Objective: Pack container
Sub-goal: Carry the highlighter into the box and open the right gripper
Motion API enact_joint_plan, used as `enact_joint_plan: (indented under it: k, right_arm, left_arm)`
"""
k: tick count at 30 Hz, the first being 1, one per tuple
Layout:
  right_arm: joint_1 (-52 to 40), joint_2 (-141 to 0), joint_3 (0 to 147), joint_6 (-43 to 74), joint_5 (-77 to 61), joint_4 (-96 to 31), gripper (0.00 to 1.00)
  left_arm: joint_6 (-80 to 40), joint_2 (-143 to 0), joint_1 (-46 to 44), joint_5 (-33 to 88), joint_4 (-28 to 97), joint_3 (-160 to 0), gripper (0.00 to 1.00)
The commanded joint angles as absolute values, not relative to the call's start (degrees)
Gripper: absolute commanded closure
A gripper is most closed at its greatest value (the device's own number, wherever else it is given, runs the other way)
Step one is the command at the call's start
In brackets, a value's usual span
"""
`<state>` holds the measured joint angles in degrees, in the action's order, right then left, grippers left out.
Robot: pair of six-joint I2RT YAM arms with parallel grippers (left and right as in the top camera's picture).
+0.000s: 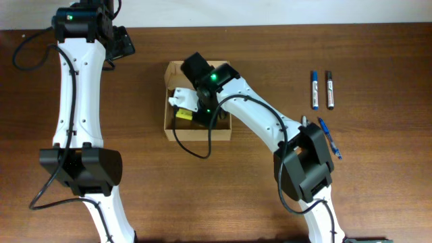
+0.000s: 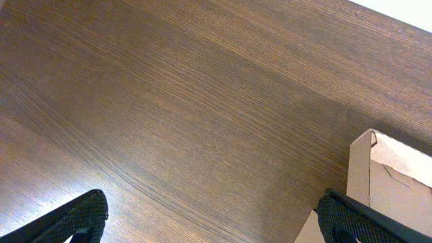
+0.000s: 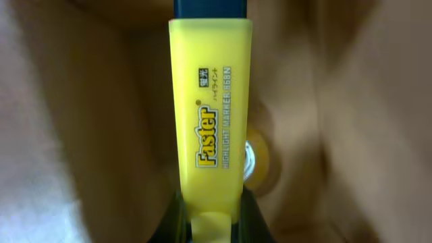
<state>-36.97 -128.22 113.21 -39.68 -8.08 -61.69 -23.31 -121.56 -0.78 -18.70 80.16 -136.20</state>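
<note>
Reaching into the container (image 1: 199, 135) at mid-table overhead, the right gripper (image 1: 194, 108) dips inside; the left gripper (image 1: 125, 42) sits far back-left; left wrist shows its fingers (image 2: 74, 219) spread wide, empty, beside the container's corner; right wrist shows a yellow highlighter (image 3: 209, 115) clamped tight inside.

- The left arm (image 1: 74, 88) stretches nearly straight from its base toward the far edge, with its wrist turned to the robot's right.
- The left gripper (image 1: 121, 42) has its jaws spread wide and holds nothing. Its 2 black fingertips (image 2: 81, 216) show at the bottom corners of its wrist view.
- The right arm (image 1: 260, 118) reaches forward and to the robot's left, wrist angled downward.
- The right gripper (image 1: 189, 108) is clamped on a yellow highlighter (image 3: 209, 121), its 2 fingers (image 3: 174, 223) pinching the barrel's near end.
</note>
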Motion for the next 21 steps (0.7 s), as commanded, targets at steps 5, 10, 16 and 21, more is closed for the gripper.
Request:
enact_joint_plan:
  k: [5,10,16,21]
  right_arm:
    - [-33.9,-129.2,110.0,-40.5,-11.4,-60.6,0.96]
    - [-34.3,-130.0,109.9,-39.5,-12.0,-61.5,0.73]
    - [-35.0,-128.1,113.7,-33.7,-10.9,-65.3,0.43]
    - [-34.8,-124.6,129.8,-20.9,-5.3,-73.4,0.43]
  left_arm:
    - [-22.6,-121.6,-0.7,-19.3,80.2,-137.1,0.0]
    - [-22.6,-121.6,-0.7,-19.3,80.2,-137.1,0.0]
    - [-22.6,-121.6,-0.7,-19.3,80.2,-137.1,0.0]
    - [-22.6,-121.6,-0.7,-19.3,80.2,-137.1,0.0]
